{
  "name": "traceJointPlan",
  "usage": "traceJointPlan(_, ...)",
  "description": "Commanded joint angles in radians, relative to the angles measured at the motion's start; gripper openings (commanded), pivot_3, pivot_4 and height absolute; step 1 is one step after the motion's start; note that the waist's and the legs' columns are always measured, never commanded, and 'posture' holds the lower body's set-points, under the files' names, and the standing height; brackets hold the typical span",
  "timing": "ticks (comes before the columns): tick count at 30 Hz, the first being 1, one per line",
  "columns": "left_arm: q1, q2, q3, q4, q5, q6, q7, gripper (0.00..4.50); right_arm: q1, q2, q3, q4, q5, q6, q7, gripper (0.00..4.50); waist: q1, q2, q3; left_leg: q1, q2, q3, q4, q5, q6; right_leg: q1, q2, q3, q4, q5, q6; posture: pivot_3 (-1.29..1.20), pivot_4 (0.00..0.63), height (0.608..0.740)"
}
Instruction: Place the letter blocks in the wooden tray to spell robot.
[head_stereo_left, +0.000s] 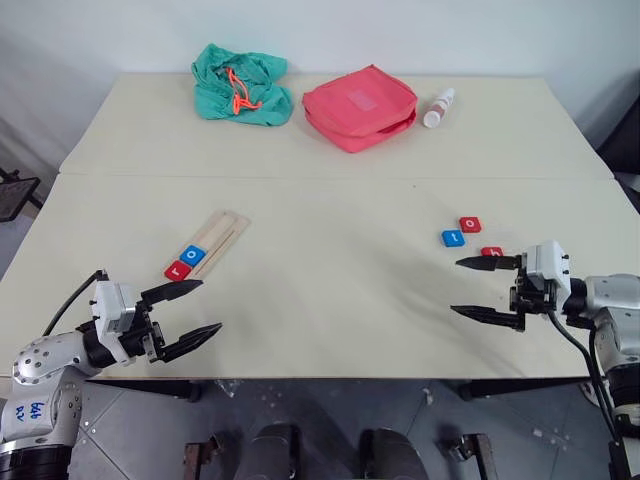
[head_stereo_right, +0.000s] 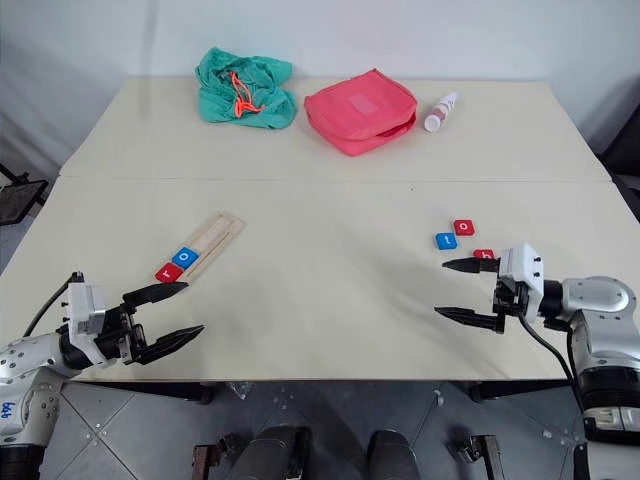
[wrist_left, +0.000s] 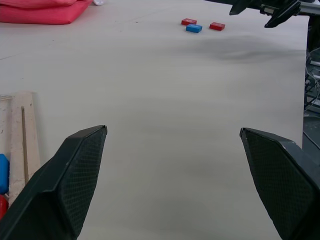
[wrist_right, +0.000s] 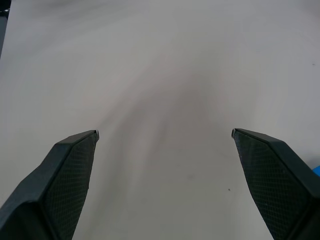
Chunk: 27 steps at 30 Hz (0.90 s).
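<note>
With two blocks (head_stereo_left: 187, 262) already seated at the near end of the tray (head_stereo_left: 222, 232) and three (head_stereo_left: 466, 234) lying loose beside the empty, spread right gripper (head_stereo_left: 486, 288), the small, stiff, probably light tiles are best pinched across opposite edges, the left gripper (head_stereo_left: 190, 314) likewise gaping.

I see my left gripper (head_stereo_left: 203, 309) hovering wide open over the near edge of the table (head_stereo_left: 330, 300), just short of the wooden tray (head_stereo_left: 214, 241), which lies slanted with a red block (head_stereo_left: 179, 269) and a blue block (head_stereo_left: 194, 255) at its near end. My right gripper (head_stereo_left: 466, 287) hangs open too, beside three loose blocks: a blue one (head_stereo_left: 453, 238), a red one (head_stereo_left: 470, 224) and another red one (head_stereo_left: 491, 251) partly behind its upper finger. Farther back sit a green bag (head_stereo_left: 241, 84), a red pouch (head_stereo_left: 360, 106) and a small bottle (head_stereo_left: 438, 108)
</note>
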Motion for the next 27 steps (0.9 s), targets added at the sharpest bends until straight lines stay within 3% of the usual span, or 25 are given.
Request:
traceJointPlan(1,-0.003,0.0,0.013,-0.038,-0.024,0.001,0.005,4.5,-0.02,0.006,-0.026,0.008,0.008,-0.014,-0.001,4.46,0.0,0.0,0.0,0.0,0.0,0.0,0.0,0.0,0.0,0.0,0.0,0.0,0.0,0.0,0.0,0.0,0.15,0.74)
traceJointPlan(9,0.081,0.043,0.056,-0.153,-0.032,0.162,0.117,4.5,-0.077,0.017,-0.01,0.048,-0.007,-0.013,0.008,4.46,-0.001,0.0,0.0,0.0,0.0,0.0,0.0,0.0,0.0,0.0,0.0,0.0,0.0,0.0,0.0,0.0,0.15,0.74)
traceJointPlan(16,0.258,0.056,0.208,-0.233,-0.052,0.224,0.166,4.5,-0.163,0.027,0.01,0.132,-0.022,-0.033,0.086,4.46,-0.004,0.001,0.001,0.0,0.001,0.0,-0.001,0.0,0.0,0.0,0.0,0.001,-0.001,0.0,0.0,0.0,0.15,0.74)
traceJointPlan(27,0.225,0.068,0.245,-0.187,0.003,0.218,0.269,4.5,-0.248,0.063,0.032,0.215,-0.045,-0.077,0.102,4.46,-0.002,0.002,0.001,0.0,0.0,-0.001,0.0,0.0,0.0,0.0,0.0,0.001,-0.001,0.0,0.0,0.0,0.15,0.74)
